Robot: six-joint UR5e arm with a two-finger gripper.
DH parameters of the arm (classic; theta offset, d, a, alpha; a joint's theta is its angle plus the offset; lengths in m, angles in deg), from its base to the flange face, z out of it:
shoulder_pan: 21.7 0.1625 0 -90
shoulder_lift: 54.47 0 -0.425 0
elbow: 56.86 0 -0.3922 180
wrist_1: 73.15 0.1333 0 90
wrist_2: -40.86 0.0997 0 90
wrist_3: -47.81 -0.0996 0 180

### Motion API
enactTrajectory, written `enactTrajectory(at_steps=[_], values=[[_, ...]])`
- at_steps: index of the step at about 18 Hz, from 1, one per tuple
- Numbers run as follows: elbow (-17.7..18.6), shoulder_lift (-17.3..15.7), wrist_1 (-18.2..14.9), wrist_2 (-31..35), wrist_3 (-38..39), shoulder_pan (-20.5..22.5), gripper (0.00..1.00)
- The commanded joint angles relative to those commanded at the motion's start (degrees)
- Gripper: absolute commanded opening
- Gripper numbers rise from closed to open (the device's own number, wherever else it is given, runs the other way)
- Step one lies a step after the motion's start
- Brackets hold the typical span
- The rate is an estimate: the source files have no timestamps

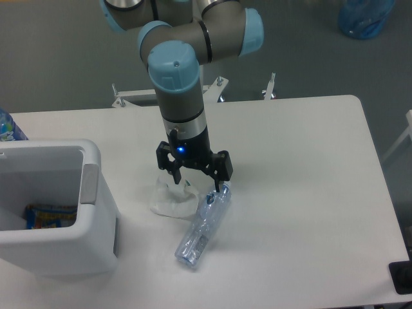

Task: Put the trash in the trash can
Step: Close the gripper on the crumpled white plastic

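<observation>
A crumpled white paper wad [170,200] lies on the table right of the trash can [96,212], a white boxy bin with a grey side panel. A crushed clear plastic bottle [203,225] with a bluish cap lies tilted just right of the wad, touching it. My gripper [201,181] hangs open right above the gap between wad and bottle top, one finger over the wad, the other by the bottle cap. Nothing is held between the fingers.
A colourful wrapper [50,215] lies inside the trash can. An upright bottle [9,127] peeks in at the far left edge. A large blue water jug [364,17] stands on the floor beyond the table. A dark object [402,275] sits at the front right corner.
</observation>
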Motion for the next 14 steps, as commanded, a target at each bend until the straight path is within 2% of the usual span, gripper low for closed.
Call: enactTrajectory(at_steps=[4, 8, 11, 14], values=[[4.13, 0.00, 0.00, 4.83, -16.79, -1.41, 1.00], [4.67, 0.44, -0.09, 4.93, -24.18, -2.90, 1.00], [6.60, 0.53, 0.00, 4.93, -28.59, -3.17, 1.00], [7.04, 2.54, 0.00, 5.01, -31.58, -4.31, 1.00]])
